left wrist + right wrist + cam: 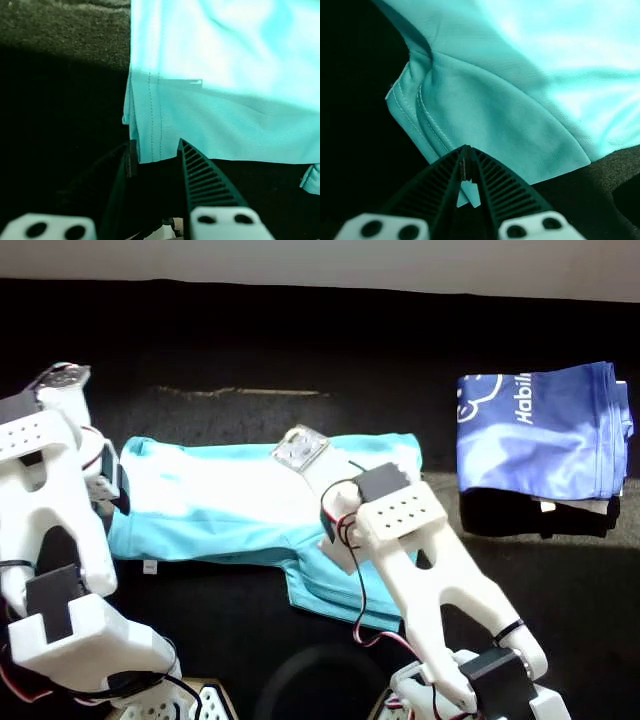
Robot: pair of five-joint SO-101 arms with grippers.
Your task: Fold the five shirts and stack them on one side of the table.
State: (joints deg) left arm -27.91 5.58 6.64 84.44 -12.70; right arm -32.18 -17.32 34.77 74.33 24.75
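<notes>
A turquoise shirt [230, 505] lies spread across the black table, with one sleeve [340, 590] toward the front. My left gripper [157, 152] is open, and the shirt's hem corner [147, 145] sits between its two black fingers. This gripper is at the shirt's left edge [112, 488] in the high view. My right gripper [465, 167] is shut and empty just above the turquoise shirt [485, 110], near a stitched sleeve edge. The right arm [400, 515] reaches over the shirt's right half. A folded blue shirt [540, 430] lies on a folded black one [535, 515] at the right.
The black table cloth [250, 350] stretches bare behind the shirt. Both arms' bases [90, 640] stand along the front edge. A pale wall strip [320, 260] runs along the back.
</notes>
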